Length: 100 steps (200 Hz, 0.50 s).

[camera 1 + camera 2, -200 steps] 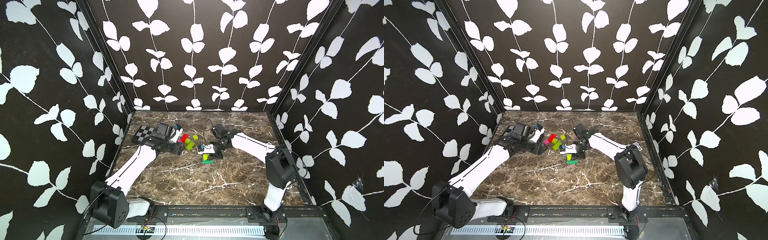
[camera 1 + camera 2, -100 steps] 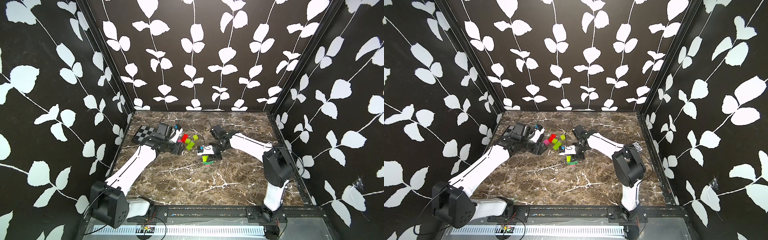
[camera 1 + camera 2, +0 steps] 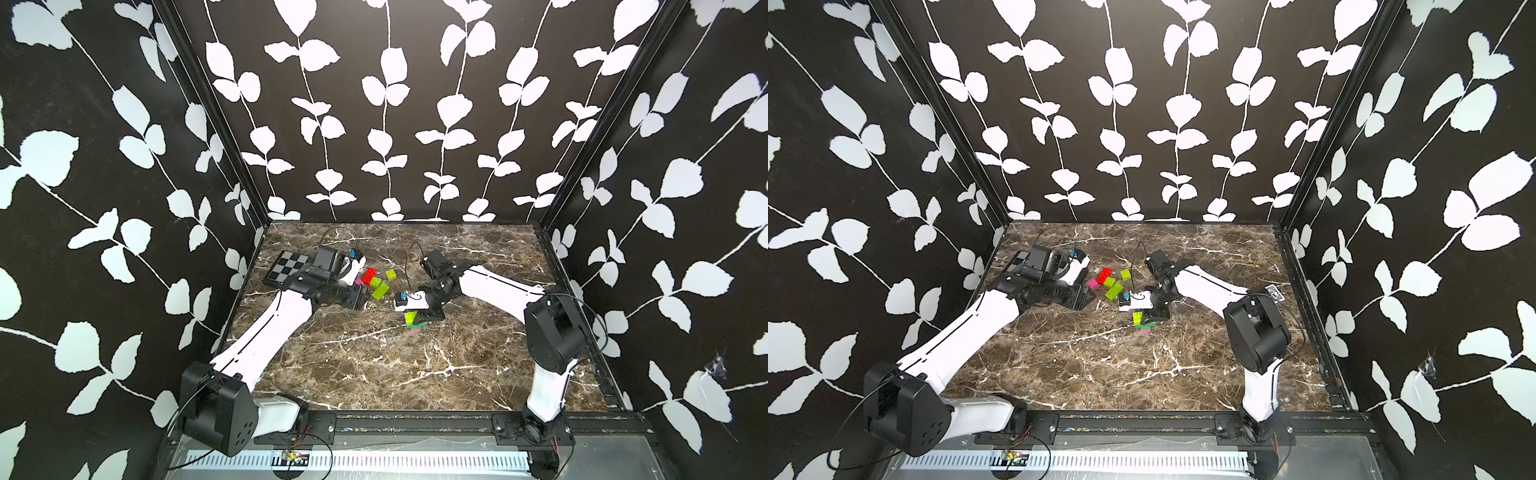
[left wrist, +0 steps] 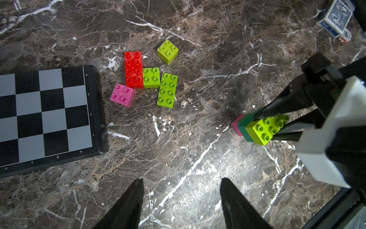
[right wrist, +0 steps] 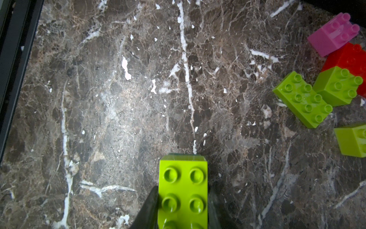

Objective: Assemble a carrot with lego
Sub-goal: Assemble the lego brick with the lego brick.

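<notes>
The carrot (image 4: 259, 128) is a short stack with pink at the bottom, dark green in the middle and a lime brick on top. It shows in both top views (image 3: 413, 323) (image 3: 1144, 323) and appears to stand on the marble. My right gripper (image 5: 183, 198) is shut on its lime brick (image 5: 183, 178), one finger on each long side. Loose lego lies to the left: a red brick (image 4: 133, 69), a pink one (image 4: 121, 94) and three lime ones (image 4: 167, 90) (image 4: 151, 77) (image 4: 167, 51). My left gripper (image 4: 181, 180) hangs open and empty, short of them.
A black-and-grey checkered board (image 4: 45, 117) lies at the back left, partly under my left arm (image 3: 286, 268). A blue card box (image 4: 335, 17) sits near the right wall (image 3: 1276, 292). Patterned walls close in three sides.
The right arm has shifted slightly and the held stack sits a touch nearer the front. The left arm has not moved.
</notes>
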Each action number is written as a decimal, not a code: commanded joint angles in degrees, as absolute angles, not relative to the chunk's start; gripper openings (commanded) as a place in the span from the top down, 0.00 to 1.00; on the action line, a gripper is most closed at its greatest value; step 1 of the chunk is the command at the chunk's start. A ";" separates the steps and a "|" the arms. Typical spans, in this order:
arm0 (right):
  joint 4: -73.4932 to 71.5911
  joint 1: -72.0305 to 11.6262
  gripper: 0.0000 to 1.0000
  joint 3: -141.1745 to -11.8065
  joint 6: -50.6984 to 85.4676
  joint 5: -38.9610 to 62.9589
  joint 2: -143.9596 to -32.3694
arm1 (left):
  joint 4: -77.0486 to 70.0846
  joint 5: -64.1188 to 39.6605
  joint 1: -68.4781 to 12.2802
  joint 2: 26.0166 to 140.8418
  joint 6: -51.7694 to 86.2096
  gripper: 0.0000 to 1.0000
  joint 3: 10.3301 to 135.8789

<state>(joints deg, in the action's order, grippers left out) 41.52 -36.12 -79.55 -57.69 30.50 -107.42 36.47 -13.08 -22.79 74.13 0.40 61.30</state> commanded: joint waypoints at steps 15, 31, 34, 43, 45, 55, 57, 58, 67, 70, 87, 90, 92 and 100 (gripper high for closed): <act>41.31 -35.69 0.83 -79.33 -58.07 32.33 -106.65 | 36.73 -14.41 -22.50 73.99 -0.41 0.36 61.26; 39.80 -35.60 0.82 -78.37 -57.93 32.87 -106.35 | 36.65 -14.74 -22.46 74.03 -0.37 0.36 61.17; 39.55 -35.58 0.82 -78.25 -57.91 32.95 -106.29 | 36.54 -14.76 -22.48 74.07 -0.43 0.36 61.19; 39.42 -35.51 0.81 -77.97 -57.97 32.96 -106.73 | 36.55 -14.90 -22.48 74.04 -0.43 0.36 61.17; 39.45 -35.44 0.81 -77.92 -57.89 32.92 -106.79 | 36.56 -14.93 -22.49 74.08 -0.44 0.36 61.13; 39.45 -35.27 0.81 -77.74 -57.80 32.87 -107.32 | 36.56 -14.94 -22.50 73.98 -0.43 0.36 61.03; 39.44 -35.25 0.81 -77.71 -57.87 32.94 -107.43 | 36.61 -14.96 -22.50 73.98 -0.44 0.36 61.01; 39.45 -35.25 0.81 -77.66 -57.85 32.95 -107.41 | 36.63 -14.95 -22.50 73.99 -0.44 0.36 61.00; 39.21 -35.16 0.81 -77.37 -57.80 33.05 -107.78 | 36.65 -14.99 -22.47 73.91 -0.52 0.36 61.02; 39.06 -35.11 0.81 -77.23 -57.77 33.07 -107.82 | 36.61 -14.95 -22.50 73.90 -0.48 0.36 61.00; 38.55 -35.02 0.81 -76.57 -57.44 33.18 -107.72 | 36.56 -15.03 -22.50 73.83 -0.50 0.36 60.93; 38.46 -34.99 0.81 -76.41 -57.40 33.26 -107.60 | 36.52 -15.11 -22.48 73.84 -0.50 0.36 61.03; 38.31 -34.98 0.81 -76.28 -57.35 33.30 -107.52 | 36.55 -15.18 -22.45 73.83 -0.45 0.36 60.96; 38.06 -34.93 0.81 -75.91 -57.27 33.56 -107.02 | 36.40 -15.36 -22.51 73.99 -0.44 0.36 60.95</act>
